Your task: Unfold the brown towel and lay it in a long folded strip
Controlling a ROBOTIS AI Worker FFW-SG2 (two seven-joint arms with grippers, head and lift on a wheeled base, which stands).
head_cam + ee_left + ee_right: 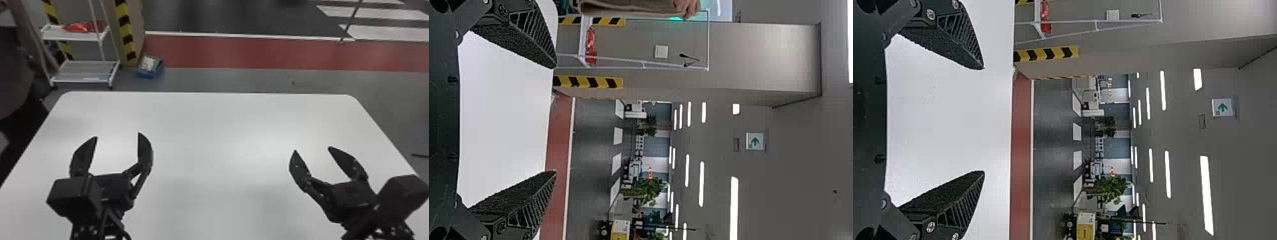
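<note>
Black left pincer and black right pincer above white, round-cornered tabletop
Both are opened widely and hold nothing.

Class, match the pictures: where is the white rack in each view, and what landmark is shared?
Head view: rack, beyond the table's far left corner.
Left wrist view: rack, before the grey wall.
Right wrist view: rack, before the grey wall.
Shared landmark: the yellow-and-black stripes beside the rack.
</note>
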